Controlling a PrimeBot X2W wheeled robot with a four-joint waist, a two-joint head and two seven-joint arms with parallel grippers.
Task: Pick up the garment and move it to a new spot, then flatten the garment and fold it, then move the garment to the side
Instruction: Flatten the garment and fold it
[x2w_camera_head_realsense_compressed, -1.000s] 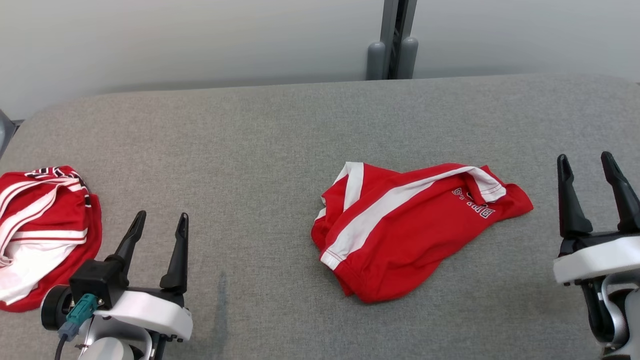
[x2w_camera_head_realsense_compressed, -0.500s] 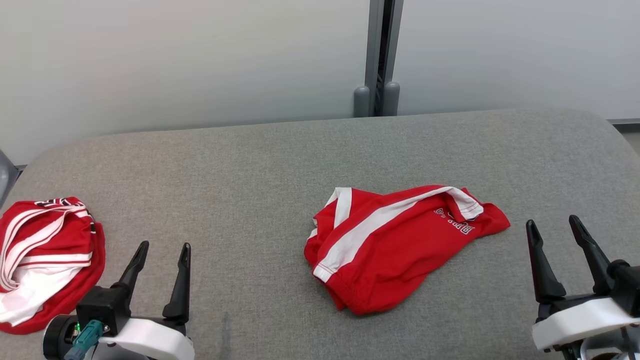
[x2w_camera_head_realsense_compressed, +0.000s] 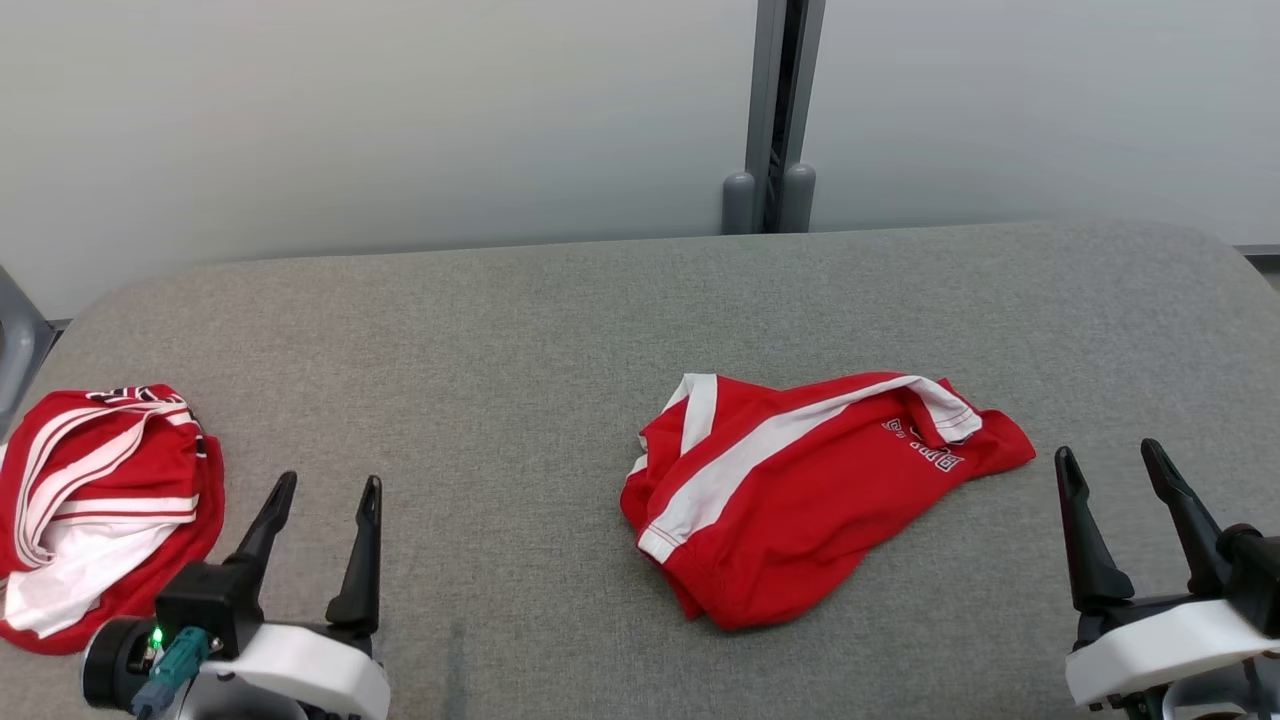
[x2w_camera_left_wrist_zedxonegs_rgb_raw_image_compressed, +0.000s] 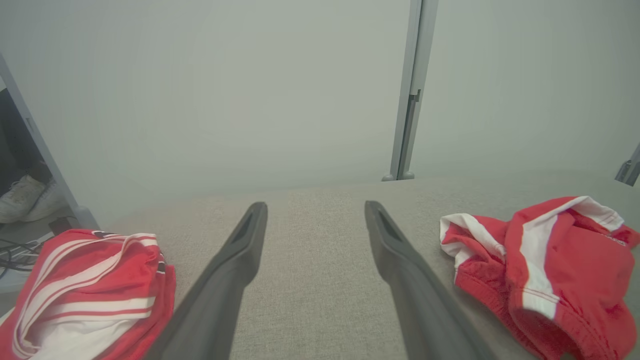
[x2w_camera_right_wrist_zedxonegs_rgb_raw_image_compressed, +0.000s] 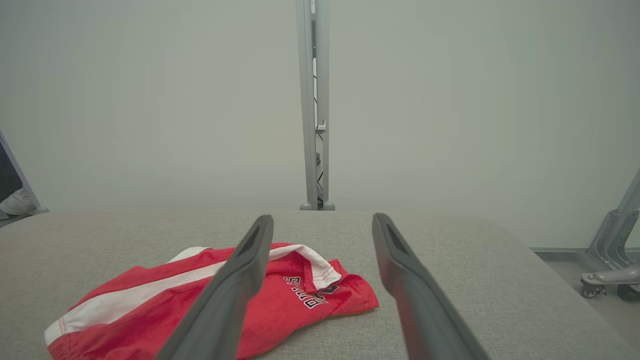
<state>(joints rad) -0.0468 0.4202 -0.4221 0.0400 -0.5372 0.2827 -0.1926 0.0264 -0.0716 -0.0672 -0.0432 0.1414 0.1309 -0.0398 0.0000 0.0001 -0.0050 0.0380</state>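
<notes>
Lettering (x2w_camera_head_realsense_compressed: 925, 448) on the red garment (x2w_camera_head_realsense_compressed: 800, 490) is half covered by its white hem (x2w_camera_head_realsense_compressed: 945, 408), unreadable; left tool (x2w_camera_head_realsense_compressed: 330, 480) and right tool (x2w_camera_head_realsense_compressed: 1106, 451) are held wide, empty.

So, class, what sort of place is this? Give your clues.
Probably a robot test room: a grey fabric-covered table, pale wall panels joined by a metal post, a red garment mid-table and a second garment at its left end.

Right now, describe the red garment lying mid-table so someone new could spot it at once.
On the grey table, look right of centre, ahead and left of the right gripper. The crumpled red garment there carries one broad white stripe and lettering at its right end, unlike the red bundle at the left edge, with several thin white stripes.
</notes>
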